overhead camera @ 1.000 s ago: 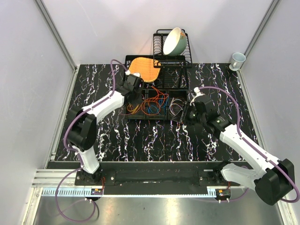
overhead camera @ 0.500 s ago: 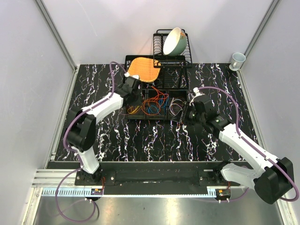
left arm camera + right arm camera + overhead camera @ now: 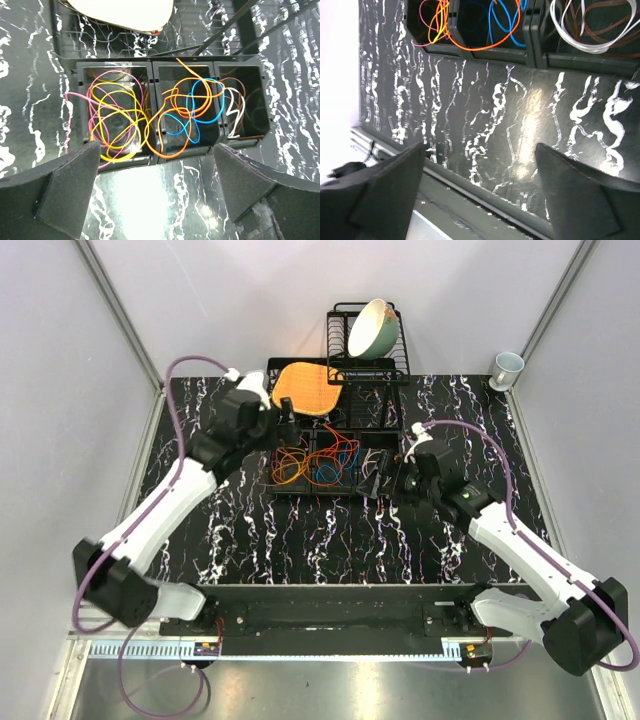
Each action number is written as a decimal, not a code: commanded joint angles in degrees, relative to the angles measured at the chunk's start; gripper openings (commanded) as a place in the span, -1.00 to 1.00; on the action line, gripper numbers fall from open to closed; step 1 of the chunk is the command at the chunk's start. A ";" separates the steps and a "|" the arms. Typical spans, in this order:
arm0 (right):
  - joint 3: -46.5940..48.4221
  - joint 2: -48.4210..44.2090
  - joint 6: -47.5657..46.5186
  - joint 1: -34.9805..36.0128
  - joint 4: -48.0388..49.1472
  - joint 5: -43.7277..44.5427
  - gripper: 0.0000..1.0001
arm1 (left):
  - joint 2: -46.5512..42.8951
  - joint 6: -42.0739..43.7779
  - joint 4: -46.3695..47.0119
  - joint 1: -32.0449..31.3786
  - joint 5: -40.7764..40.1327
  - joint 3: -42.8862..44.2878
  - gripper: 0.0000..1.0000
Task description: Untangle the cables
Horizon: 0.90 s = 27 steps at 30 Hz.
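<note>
A black three-compartment tray (image 3: 352, 490) holds the cables. In the left wrist view, yellow and pink cables (image 3: 112, 122) fill the left compartment, orange and blue cables (image 3: 192, 107) the middle one, and white and brown cables (image 3: 235, 110) the right one. One orange cable (image 3: 150, 135) loops over the divider into the left compartment. My left gripper (image 3: 157, 187) hovers open above the tray's near edge and holds nothing. My right gripper (image 3: 480, 192) is open and empty over the table, near the tray's right end (image 3: 380, 478). The white cables (image 3: 580, 37) lie ahead of it.
Behind the tray stands a black dish rack (image 3: 395, 370) with a pale green bowl (image 3: 372, 328) and a wooden board (image 3: 308, 387). A mug (image 3: 507, 367) sits at the back right corner. Grey walls close in both sides.
Both grippers have opened. The left arm has risen and pulled back from the tray toward the left. The right gripper has stayed near the tray's right end.
</note>
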 commanded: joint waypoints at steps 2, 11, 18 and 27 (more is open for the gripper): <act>4.15 -2.64 -1.61 0.22 -2.05 13.28 0.99 | -10.04 1.48 -5.37 0.15 -2.12 -5.52 0.97; -18.07 -17.12 7.79 0.22 21.14 41.85 0.99 | -23.58 2.53 -13.55 0.24 -4.94 -17.56 0.98; -28.97 -27.60 -15.31 0.31 32.12 49.33 0.99 | -32.81 3.15 -15.84 0.15 -9.42 -23.72 0.97; -39.79 -34.19 -39.62 0.31 45.14 49.07 0.99 | -39.14 1.66 -15.84 0.24 -10.48 -23.72 0.98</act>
